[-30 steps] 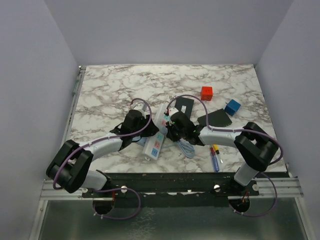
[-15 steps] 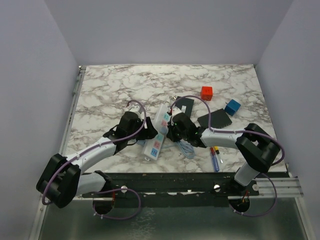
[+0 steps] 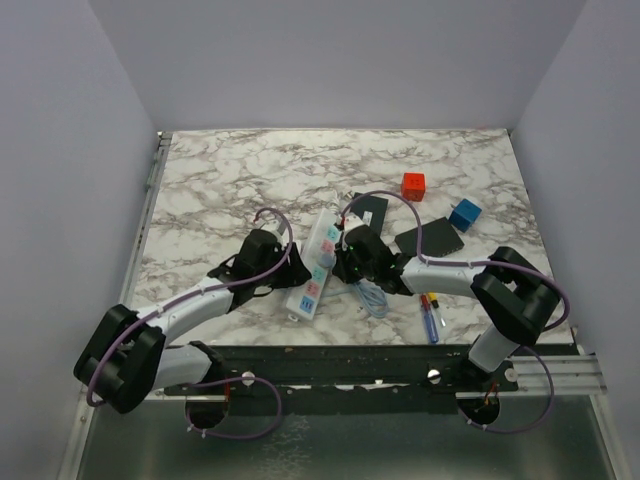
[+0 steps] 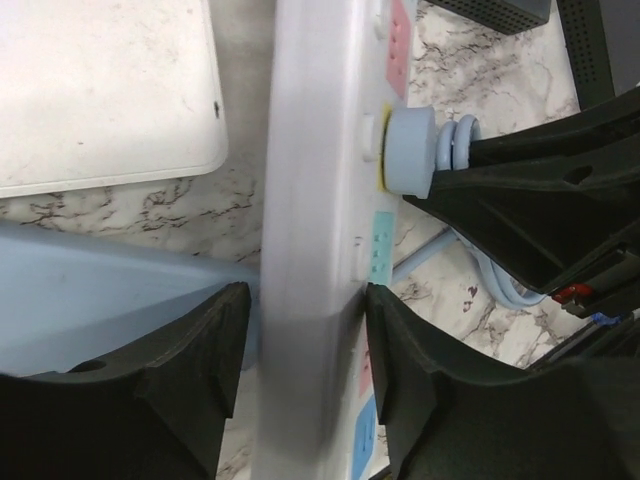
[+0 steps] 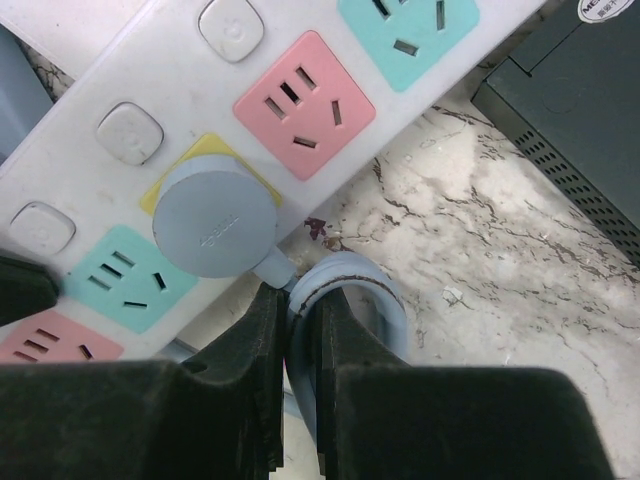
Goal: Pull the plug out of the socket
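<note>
Plug (image 5: 213, 221) seated in socket (image 5: 300, 105) — prongs hidden; right tool (image 5: 300, 300) pinched tight on its cable (image 5: 372, 300), left tool (image 4: 303, 305) clamping the socket's sides.

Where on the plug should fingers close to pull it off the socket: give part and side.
Probably grip the plug by its round body, not the cable that the right gripper pinches. It stands proud of the socket as a short drum, so come from the socket's long edge, one finger each side, and pull straight off the face. The left gripper clamps the socket.
</note>
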You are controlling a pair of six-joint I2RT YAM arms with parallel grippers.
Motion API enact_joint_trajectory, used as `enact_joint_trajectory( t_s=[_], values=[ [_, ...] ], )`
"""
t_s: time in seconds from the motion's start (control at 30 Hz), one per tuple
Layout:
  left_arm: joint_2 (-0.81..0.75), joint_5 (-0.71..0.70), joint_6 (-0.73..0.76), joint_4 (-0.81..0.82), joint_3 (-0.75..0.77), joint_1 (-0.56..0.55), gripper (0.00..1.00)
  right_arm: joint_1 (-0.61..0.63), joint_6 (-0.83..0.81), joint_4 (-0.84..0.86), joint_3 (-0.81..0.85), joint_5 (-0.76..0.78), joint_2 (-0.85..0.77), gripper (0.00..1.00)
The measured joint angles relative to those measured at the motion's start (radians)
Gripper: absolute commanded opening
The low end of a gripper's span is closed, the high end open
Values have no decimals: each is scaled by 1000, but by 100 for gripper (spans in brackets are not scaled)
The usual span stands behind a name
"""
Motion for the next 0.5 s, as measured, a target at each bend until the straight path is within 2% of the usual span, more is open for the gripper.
enact_joint_trajectory(
  t_s=[0.2,0.33,0.43,0.5],
  values=[
    [45,27,0,32,11,-1,47,0,5,9,0,-8,0,0],
    [55,36,-1,46,11,0,40,-1,5,27,-10,-13,0,0],
    [65,39,-4,61,11,0,32,-5,4,44,-18,-15,0,0],
    [71,42,-6,69,11,1,23,-8,4,56,-25,-16,-2,0]
  ],
)
